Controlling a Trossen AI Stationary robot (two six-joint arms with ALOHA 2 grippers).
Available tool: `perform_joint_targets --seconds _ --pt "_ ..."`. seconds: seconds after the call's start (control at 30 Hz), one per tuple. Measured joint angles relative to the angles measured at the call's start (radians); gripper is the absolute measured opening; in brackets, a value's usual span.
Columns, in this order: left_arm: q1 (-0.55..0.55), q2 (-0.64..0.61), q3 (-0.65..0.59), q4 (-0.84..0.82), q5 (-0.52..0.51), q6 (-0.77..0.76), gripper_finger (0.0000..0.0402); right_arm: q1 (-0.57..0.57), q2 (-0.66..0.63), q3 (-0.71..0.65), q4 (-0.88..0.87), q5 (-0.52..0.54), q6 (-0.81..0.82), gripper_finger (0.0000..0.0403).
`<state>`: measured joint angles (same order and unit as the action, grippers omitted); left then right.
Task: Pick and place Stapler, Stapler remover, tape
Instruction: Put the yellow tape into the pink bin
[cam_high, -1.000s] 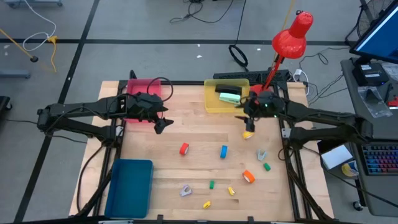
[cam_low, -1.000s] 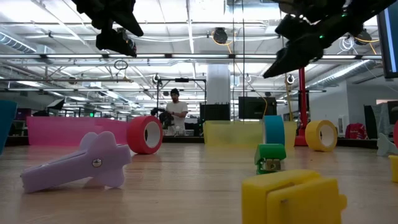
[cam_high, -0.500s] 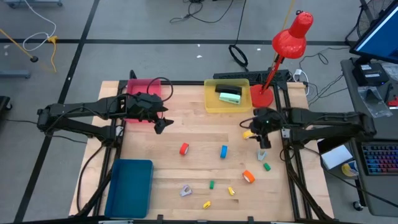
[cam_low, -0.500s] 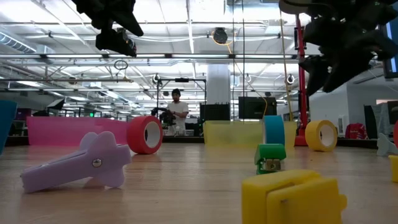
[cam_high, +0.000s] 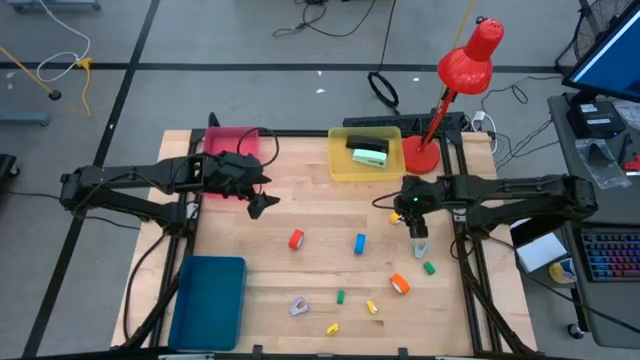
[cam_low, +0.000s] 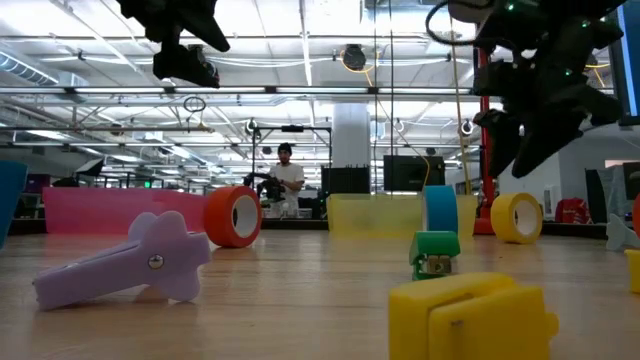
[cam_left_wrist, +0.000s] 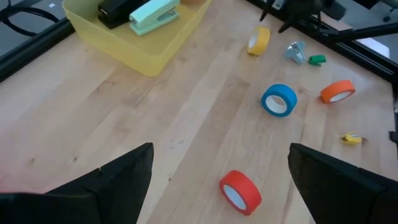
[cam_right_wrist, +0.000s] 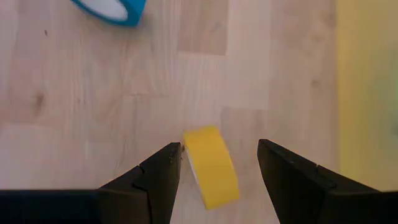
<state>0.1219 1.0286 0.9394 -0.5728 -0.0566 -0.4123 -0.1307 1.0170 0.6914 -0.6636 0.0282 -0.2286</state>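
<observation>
Since a second ago the right gripper has swung away from the yellow bin toward the middle of the table and now hangs above the yellow tape roll; the left arm has not shifted. In the right wrist view the two dark fingers stand apart with the yellow roll framed between them on the wood, untouched, so the claw is spread and carries nothing. The blue tape roll lies near the table's centre, with the red tape roll beside it toward the left arm, and the orange tape roll nearer the front edge. A mint-green stapler rests inside the yellow bin next to a dark one. A grey staple remover sits just by the right gripper; a lilac one lies near the front. The left gripper hovers by the pink bin, fingers wide and empty.
</observation>
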Motion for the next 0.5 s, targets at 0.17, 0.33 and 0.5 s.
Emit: perform_joint_targets --seconds 0.17,0.33,0.5 --pt "-0.017 0.0 0.0 0.0 0.0 -0.011 0.0365 0.0 0.052 0.0 0.0 0.0 -0.007 0.0208" --pt "-0.026 0.0 0.0 0.0 0.0 -0.012 0.0365 0.0 0.07 0.0 -0.001 -0.002 -0.021 0.0208" --pt "-0.026 0.0 0.0 0.0 -0.001 -0.012 0.0365 0.0 0.09 0.0 -0.003 -0.002 -0.022 0.0208"
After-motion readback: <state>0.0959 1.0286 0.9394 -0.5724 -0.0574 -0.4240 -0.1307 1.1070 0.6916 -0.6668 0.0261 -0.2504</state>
